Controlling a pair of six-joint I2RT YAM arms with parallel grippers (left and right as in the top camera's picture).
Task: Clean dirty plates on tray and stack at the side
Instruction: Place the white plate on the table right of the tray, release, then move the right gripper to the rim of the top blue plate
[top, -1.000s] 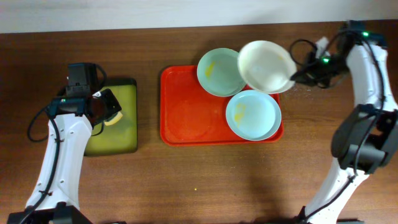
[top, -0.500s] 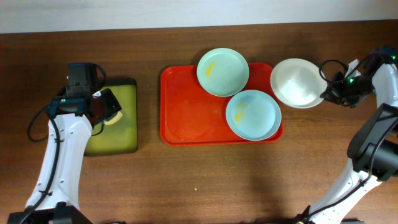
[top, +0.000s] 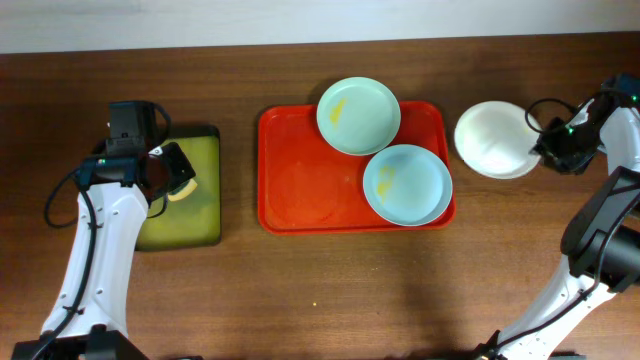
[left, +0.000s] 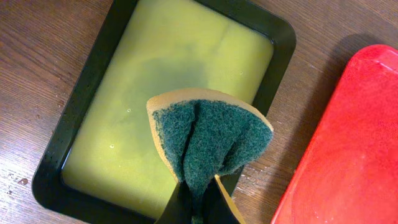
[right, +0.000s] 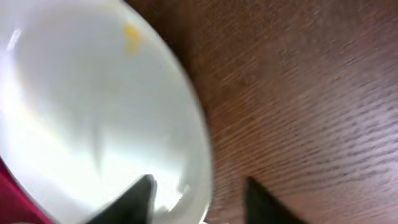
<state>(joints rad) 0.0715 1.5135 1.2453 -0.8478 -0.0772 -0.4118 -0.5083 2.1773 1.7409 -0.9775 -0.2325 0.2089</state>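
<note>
The white plate (top: 495, 140) is seen face up to the right of the red tray (top: 300, 180), apart from it; the tray's long axis runs left to right. The plate's rim is straddled by the right gripper (right: 199, 190); it is not pinched. A folded sponge (left: 208, 140) is pinched by the left gripper (left: 198, 202).

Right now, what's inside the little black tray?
Yellow-green liquid, it seems, fills the black tray. The sponge, pinched in the left gripper, hangs over it and hides part of the liquid, so anything beneath that patch cannot be seen.
</note>
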